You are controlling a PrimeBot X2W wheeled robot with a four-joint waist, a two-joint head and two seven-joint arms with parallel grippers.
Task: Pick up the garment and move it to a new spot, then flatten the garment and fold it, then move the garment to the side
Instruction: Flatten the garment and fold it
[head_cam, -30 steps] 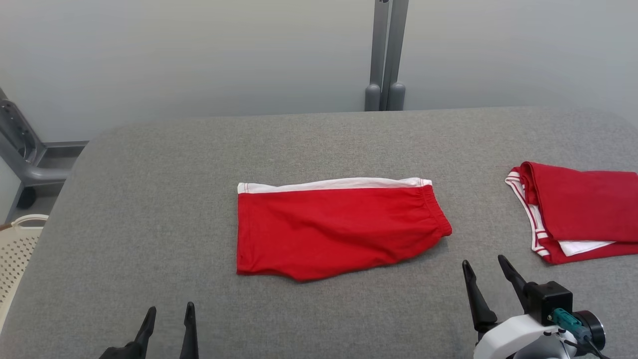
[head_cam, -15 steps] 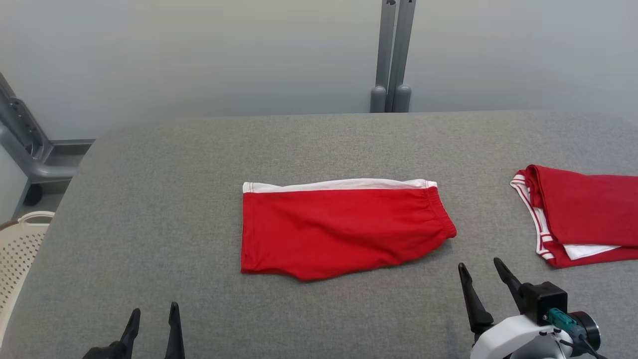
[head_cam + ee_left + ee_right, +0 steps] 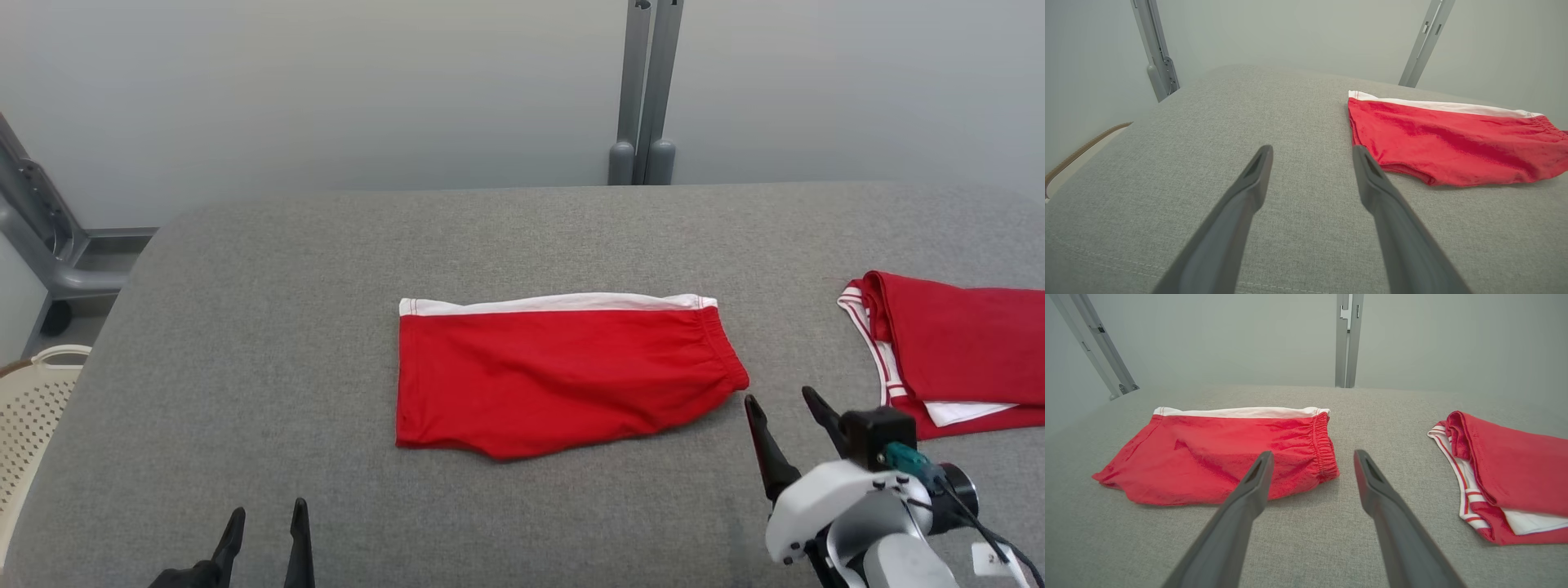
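Red shorts (image 3: 563,376) lying folded at the middle of the grey surface (image 3: 245,327).
My right gripper (image 3: 779,395) hovers just off their right end and my left gripper (image 3: 269,508) near the front edge, both spread and empty. The fold looks done, so next I should pinch the shorts and carry them aside.

no writing can be made out for certain. a small white tag (image 3: 993,560) hangs at the near right, by the wrist of the right arm (image 3: 849,502), and bears a dark mark, perhaps a digit, too small to read.
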